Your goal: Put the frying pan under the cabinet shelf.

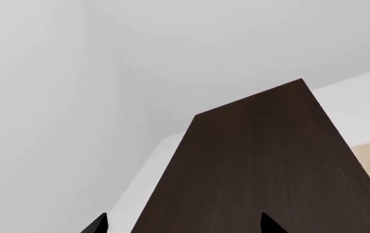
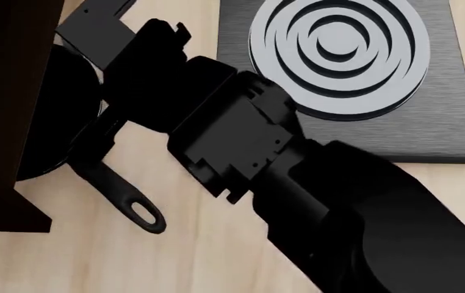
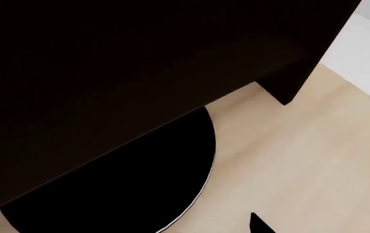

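Observation:
The frying pan (image 2: 63, 125) lies on the pale wooden counter, its round body mostly beneath the cabinet shelf (image 2: 5, 91). Its long handle (image 2: 122, 195) sticks out toward me, ending in a loop hole. My right arm reaches across from the lower right, and my right gripper (image 2: 94, 25) hovers beside the pan's far edge at the cabinet's side. In the right wrist view the pan (image 3: 126, 189) shows its thin pale rim under the dark cabinet shelf (image 3: 107, 63). One fingertip (image 3: 260, 224) stands wide over bare wood. My left gripper (image 1: 183, 224) is open, facing the cabinet's slab panel (image 1: 262, 165).
A square black burner plate (image 2: 448, 122) with grey concentric rings (image 2: 338, 55) sits at the back right of the counter. White walls (image 1: 55, 97) rise behind the cabinet. Bare counter wood (image 2: 216, 256) lies in front of the pan handle.

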Motion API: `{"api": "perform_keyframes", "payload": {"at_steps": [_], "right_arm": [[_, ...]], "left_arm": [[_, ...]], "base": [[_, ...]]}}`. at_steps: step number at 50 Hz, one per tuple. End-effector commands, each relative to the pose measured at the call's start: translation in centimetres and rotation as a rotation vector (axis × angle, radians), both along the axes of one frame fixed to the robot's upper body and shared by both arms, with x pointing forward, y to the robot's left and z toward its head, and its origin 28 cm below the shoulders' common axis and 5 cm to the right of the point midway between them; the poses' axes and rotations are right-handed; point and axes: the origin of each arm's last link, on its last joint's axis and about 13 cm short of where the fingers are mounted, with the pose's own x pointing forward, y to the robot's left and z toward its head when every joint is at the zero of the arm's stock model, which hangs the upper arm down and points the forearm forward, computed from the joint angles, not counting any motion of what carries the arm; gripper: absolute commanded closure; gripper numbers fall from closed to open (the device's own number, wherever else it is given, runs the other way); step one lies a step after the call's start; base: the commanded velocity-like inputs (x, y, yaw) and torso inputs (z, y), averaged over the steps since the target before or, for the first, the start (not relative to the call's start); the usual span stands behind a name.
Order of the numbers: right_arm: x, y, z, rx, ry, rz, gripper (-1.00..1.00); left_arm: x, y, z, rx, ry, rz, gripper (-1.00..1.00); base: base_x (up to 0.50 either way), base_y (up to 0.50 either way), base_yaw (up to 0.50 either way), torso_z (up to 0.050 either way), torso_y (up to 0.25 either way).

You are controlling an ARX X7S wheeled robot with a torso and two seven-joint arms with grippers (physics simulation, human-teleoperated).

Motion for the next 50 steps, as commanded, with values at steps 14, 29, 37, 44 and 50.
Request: {"api": "perform_keyframes", "payload": {"at_steps": [14, 29, 37, 44, 50], "right_arm": [[-3.7, -2.8, 2.0, -0.003, -0.106, -0.084, -1.0], [-7.2, -5.9, 2.8, 0.021, -0.159, -0.185, -1.0], [-9.2, -7.5, 2.5, 0.037, -0.173, -0.254, -1.0], [-10.4, -8.6, 2.4, 0.049, -0.173, -0.295, -1.0], [-12.3, -9.9, 2.4, 0.055, -0.177, -0.356, -1.0]], "left_arm": [[0.3, -0.7, -0.5, -0.004, 0.039, -0.062, -1.0], [1.0, -1.3, -0.8, -0.009, 0.046, -0.093, -1.0], [1.0, -1.7, -0.6, -0.005, 0.043, -0.109, -1.0], [1.1, -1.9, -0.7, -0.007, 0.042, -0.123, -1.0], [1.2, -2.1, -0.8, -0.011, 0.042, -0.139, -1.0]], "base": [[0.0, 0.0, 0.0, 0.0, 0.0], [0.0, 0.0, 0.0, 0.0, -0.003], [0.01, 0.0, 0.0, 0.0, -0.005], [0.01, 0.0, 0.0, 0.0, -0.006], [0.01, 0.0, -0.01, 0.0, -0.005]]}}
